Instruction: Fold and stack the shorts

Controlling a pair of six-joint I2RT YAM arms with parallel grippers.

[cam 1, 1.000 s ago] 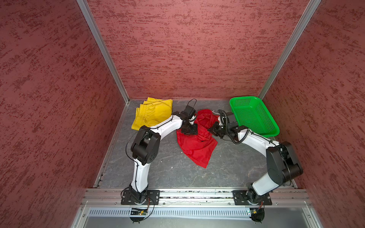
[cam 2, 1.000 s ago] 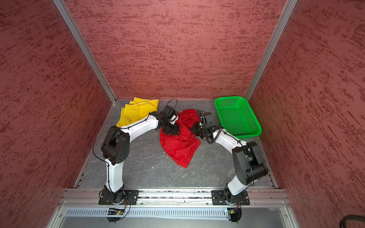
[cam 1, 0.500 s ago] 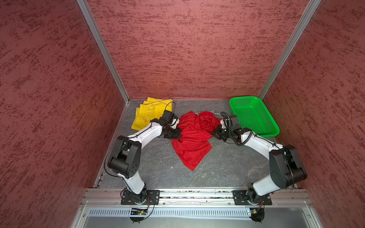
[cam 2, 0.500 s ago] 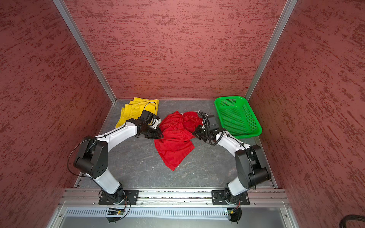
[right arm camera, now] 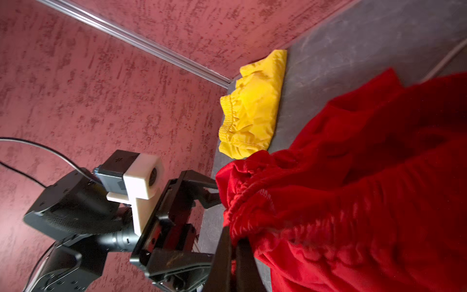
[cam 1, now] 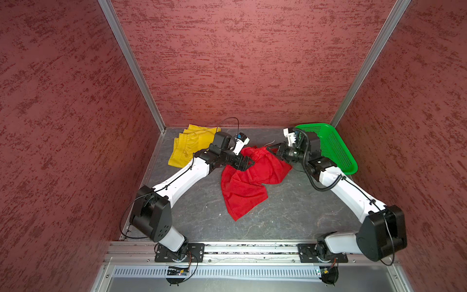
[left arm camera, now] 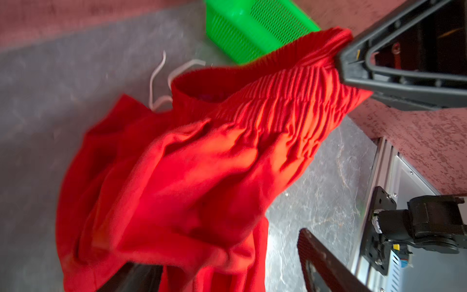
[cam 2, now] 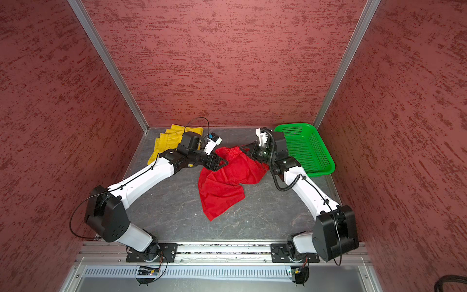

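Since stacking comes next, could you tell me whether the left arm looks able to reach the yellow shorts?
Probably yes: the yellow shorts lie uncovered close beside the left arm, and the left pincer is open, at the waistband of the red shorts; it need only swing back.

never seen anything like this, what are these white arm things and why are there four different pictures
These are two robot arms bolted to a rail, each ending in a two-fingered gripper. Two pictures look down from overhead and are nearly alike; the two close-ups come from cameras on the arms' wrists. On the grey table lie folded yellow shorts, a green basket and crumpled red shorts. The right gripper is pinched shut on the red shorts' waistband, holding that end up. The left gripper stands open at the waistband's other end.
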